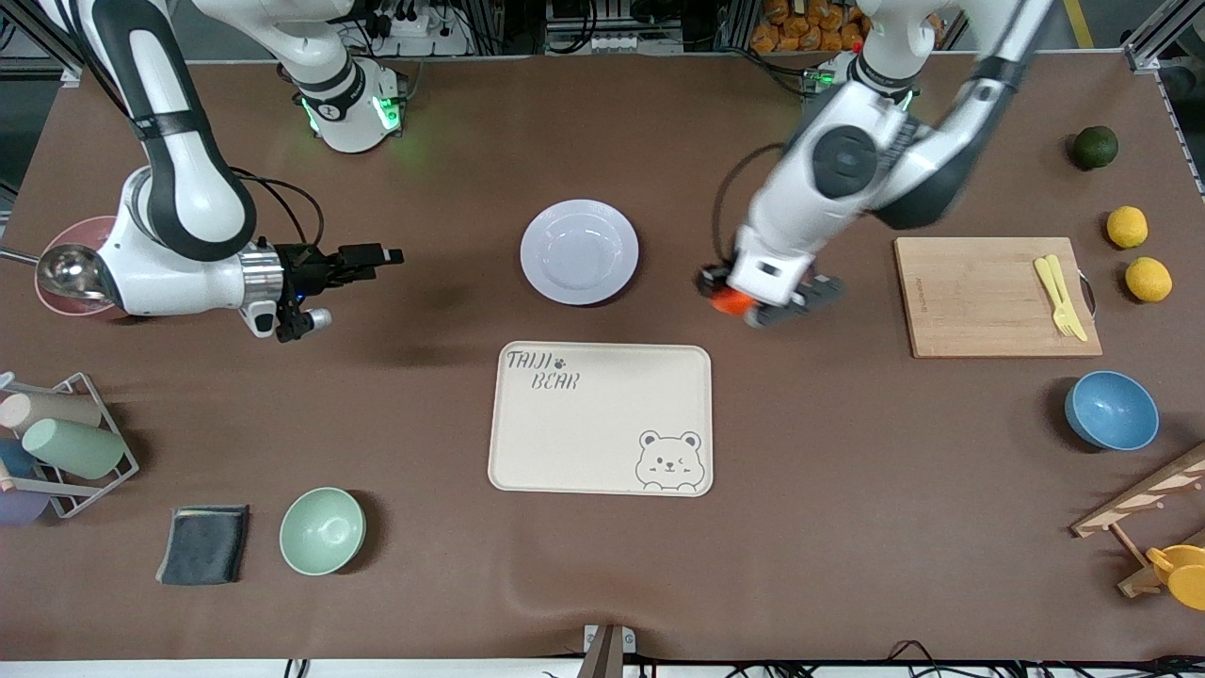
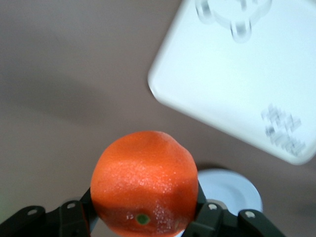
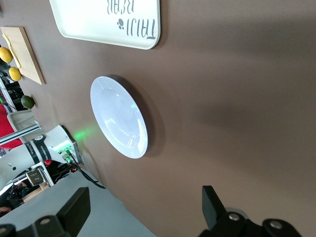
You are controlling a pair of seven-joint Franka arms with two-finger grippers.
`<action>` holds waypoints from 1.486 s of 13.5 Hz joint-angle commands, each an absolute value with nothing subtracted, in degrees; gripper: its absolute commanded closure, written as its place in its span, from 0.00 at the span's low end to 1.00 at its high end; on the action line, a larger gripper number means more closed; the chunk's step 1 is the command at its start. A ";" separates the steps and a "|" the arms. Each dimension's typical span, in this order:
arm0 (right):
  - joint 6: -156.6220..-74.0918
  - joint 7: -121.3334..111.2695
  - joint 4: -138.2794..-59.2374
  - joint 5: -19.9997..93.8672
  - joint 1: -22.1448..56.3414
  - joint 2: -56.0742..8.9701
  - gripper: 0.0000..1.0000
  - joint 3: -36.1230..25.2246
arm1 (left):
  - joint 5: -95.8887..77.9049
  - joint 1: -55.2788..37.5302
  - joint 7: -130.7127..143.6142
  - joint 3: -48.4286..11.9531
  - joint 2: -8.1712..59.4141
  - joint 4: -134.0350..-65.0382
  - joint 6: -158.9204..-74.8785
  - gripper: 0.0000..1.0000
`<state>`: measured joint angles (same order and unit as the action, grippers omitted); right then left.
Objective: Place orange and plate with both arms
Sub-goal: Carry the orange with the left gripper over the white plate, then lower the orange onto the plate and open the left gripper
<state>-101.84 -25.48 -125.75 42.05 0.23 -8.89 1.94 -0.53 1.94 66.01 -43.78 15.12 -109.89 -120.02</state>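
1. Front view: the left pincer (image 1: pixel 753 303) hangs in the air over bare table (image 1: pixel 847 527) between the plate (image 1: pixel 579 251) and the cutting board (image 1: pixel 993 297), clamped on the orange (image 1: pixel 727 301). The right pincer (image 1: pixel 372 255) hovers over the table toward the right arm's end, fingers spread wide and holding nothing. The plate lies empty, just farther from the camera than the bear tray (image 1: pixel 601 417). Counted here: one orange, one plate, one tray, one cutting board, two lemons (image 1: pixel 1127 227), one dark green fruit (image 1: pixel 1096 147), and three bowls, one green (image 1: pixel 322 530), one blue and one pink.

2. Left wrist view: the orange (image 2: pixel 144 182) fills the gap between both fingers (image 2: pixel 213 218), seated well. A corner of the tray (image 2: pixel 237 84) and part of the plate (image 2: pixel 232 190) show below. To do this step well, I judge the fruit should be lowered until it rests before release, as it would roll.

3. Right wrist view: the parted fingers (image 3: pixel 74 210) frame one plate (image 3: pixel 118 116) and one tray (image 3: pixel 106 22). A rim grip looks wisest.
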 commanded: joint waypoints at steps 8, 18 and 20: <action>-102.39 -30.58 -128.85 46.76 -0.97 -10.19 0.00 2.20 | 14.99 -24.14 102.28 -37.73 38.56 -104.15 -134.98 0.88; -105.82 -35.15 -135.61 56.33 2.54 -11.69 0.00 2.20 | 19.86 -37.00 109.25 -26.72 45.80 -94.92 -135.35 0.00; -106.43 -35.42 -136.93 58.52 3.94 -12.22 0.00 2.29 | 19.43 -35.25 109.34 -26.81 43.69 -93.26 -133.87 0.00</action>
<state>-105.33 -33.76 -135.21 55.27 2.32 -11.97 2.35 18.09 -36.26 108.04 -26.88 44.14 -96.26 -135.46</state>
